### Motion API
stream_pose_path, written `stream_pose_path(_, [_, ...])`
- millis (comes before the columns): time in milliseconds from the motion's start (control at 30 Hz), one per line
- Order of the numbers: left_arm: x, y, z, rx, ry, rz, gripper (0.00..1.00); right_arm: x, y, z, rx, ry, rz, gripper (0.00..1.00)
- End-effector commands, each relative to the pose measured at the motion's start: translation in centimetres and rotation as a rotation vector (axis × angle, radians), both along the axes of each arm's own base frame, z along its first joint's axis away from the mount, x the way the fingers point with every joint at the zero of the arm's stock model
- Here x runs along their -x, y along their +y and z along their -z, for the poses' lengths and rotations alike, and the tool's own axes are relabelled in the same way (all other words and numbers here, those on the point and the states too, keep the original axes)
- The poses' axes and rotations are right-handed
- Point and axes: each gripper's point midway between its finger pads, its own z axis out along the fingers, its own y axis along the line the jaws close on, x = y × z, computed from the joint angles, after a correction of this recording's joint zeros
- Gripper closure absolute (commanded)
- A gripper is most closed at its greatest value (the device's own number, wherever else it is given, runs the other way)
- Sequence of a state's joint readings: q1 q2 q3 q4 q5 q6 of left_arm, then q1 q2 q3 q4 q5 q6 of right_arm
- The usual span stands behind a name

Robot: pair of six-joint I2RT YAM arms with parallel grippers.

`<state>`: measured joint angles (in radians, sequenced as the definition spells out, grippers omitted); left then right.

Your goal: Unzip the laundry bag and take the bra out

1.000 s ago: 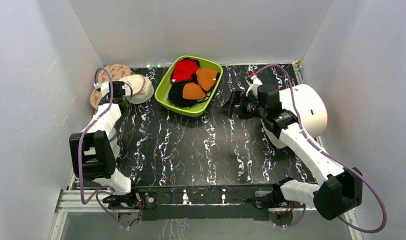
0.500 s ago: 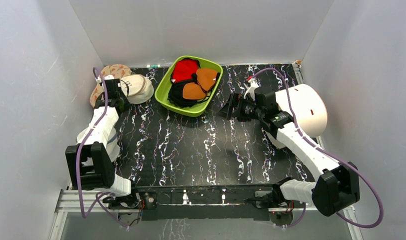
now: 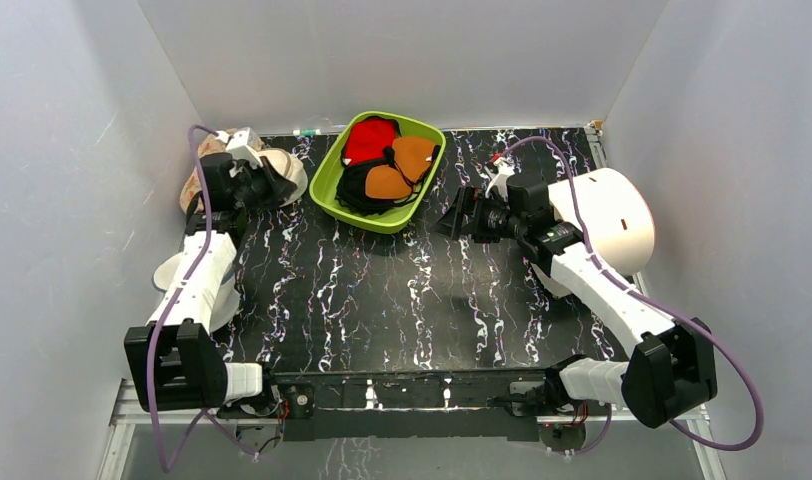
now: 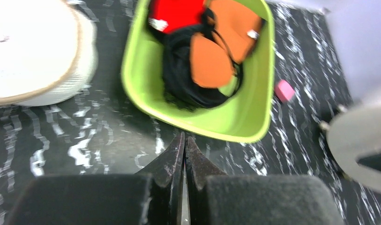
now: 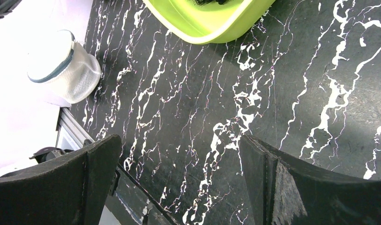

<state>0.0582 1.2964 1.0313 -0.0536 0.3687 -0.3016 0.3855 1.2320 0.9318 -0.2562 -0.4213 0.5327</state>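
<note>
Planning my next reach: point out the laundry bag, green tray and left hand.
laundry bag (image 5: 80, 75), right wrist view, mesh side
green tray (image 4: 235, 118), left wrist view, inner wall
left hand (image 4: 184, 139), left wrist view, between fingertips

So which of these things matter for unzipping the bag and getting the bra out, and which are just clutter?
For the job: laundry bag, looks zipped shut; bra not in sight.
Lying about: green tray of red, orange and black garments; cream bag; large white cylinder; small pink block.

The laundry bag (image 5: 76, 77) is mesh cloth, the tray (image 4: 235, 124) glossy plastic.
</note>
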Motion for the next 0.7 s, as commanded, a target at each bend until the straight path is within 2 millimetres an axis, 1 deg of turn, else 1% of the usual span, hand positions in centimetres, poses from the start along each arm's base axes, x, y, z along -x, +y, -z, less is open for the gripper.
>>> stream_pose_path(0, [2.2, -5.9, -2.9, 0.066, -0.135, 0.323, 1.00, -0.3, 0.3, -1.5, -0.030, -0.075, -0.003, 0.02])
stream_pose_path(67, [3.1, -7.6, -3.6, 0.061, -0.168, 0.404, 1.00, -0.3, 0.4, -1.1, -0.029, -0.066, -0.009, 0.02])
stream_pose_path(133, [4.0, -8.8, -4.0, 0.040, -0.200, 0.459, 1.00, -0.4, 0.5, -0.8, -0.029, -0.055, -0.016, 0.02])
stream_pose_path(167, [4.3, -9.0, -4.2, 0.020, -0.210, 0.461, 1.00, -0.5, 0.6, -0.8, -0.030, -0.052, -0.020, 0.02])
stream_pose_path(200, [4.1, -8.5, -4.2, -0.017, -0.213, 0.421, 1.00, -0.5, 0.8, -0.7, -0.031, -0.047, -0.024, 0.02])
stream_pose_path(233, [3.5, -7.4, -3.9, -0.063, -0.203, 0.343, 1.00, -0.6, 0.8, -0.7, -0.033, -0.045, -0.026, 0.02])
stream_pose_path(267, [2.9, -5.8, -3.5, -0.116, -0.181, 0.246, 1.00, -0.7, 0.9, -0.7, -0.035, -0.044, -0.028, 0.02])
stream_pose_path(300, [2.2, -3.6, -3.1, -0.180, -0.152, 0.126, 0.99, -0.8, 1.0, -0.7, -0.035, -0.042, -0.028, 0.02])
stream_pose_path(333, [1.9, -1.2, -2.2, -0.246, -0.102, 0.002, 0.89, -0.9, 1.0, -0.7, -0.037, -0.044, -0.029, 0.02])
stream_pose_path(367, [1.7, 1.9, -1.2, -0.320, -0.046, -0.156, 0.72, -1.0, 1.0, -0.8, -0.039, -0.045, -0.028, 0.02])
stream_pose_path(433, [2.6, 7.7, 0.4, -0.463, 0.063, -0.457, 0.37, -1.1, 1.1, -0.8, -0.039, -0.050, -0.029, 0.02])
stream_pose_path(467, [3.3, 10.2, 1.0, -0.540, 0.107, -0.588, 0.23, -1.2, 1.2, -0.8, -0.039, -0.052, -0.030, 0.02])
stream_pose_path(533, [4.4, 13.3, 1.7, -0.664, 0.165, -0.753, 0.03, -1.3, 1.3, -0.7, -0.040, -0.055, -0.036, 0.02])
stream_pose_path(600, [4.5, 14.2, 3.0, -0.726, 0.215, -0.786, 0.02, -1.5, 1.5, -0.4, -0.042, -0.050, -0.045, 0.02])
stream_pose_path(667, [4.5, 15.2, 4.8, -0.763, 0.283, -0.796, 0.02, -1.6, 1.8, -0.3, -0.043, -0.047, -0.062, 0.02])
